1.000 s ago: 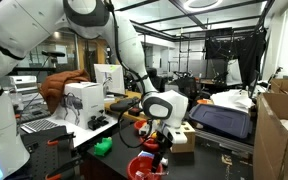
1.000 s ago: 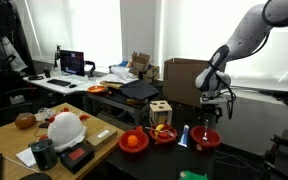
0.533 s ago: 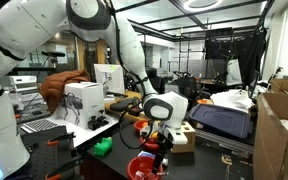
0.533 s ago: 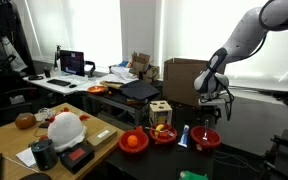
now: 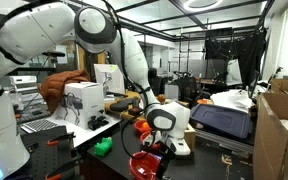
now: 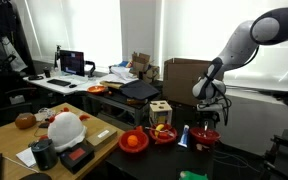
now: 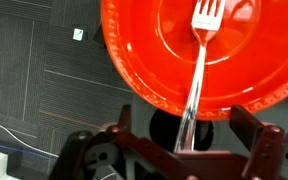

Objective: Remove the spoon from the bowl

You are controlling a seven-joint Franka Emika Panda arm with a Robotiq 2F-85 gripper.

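In an exterior view, the gripper (image 5: 156,150) is shown at the right rim of the red bowl (image 5: 139,168) at the table edge. In an exterior view, the gripper (image 6: 206,123) is likewise shown at the far rim of the bowl (image 6: 206,139). In the wrist view, the fingers are seen spread, and the metal utensil (image 7: 196,70), a tined fork, lies in the bowl (image 7: 144,50) with its handle running over the rim between them, untouched; a small tag (image 7: 77,33) cannot be read.

All three views share the bowl (image 7: 149,50), wrist nearest, looking down.
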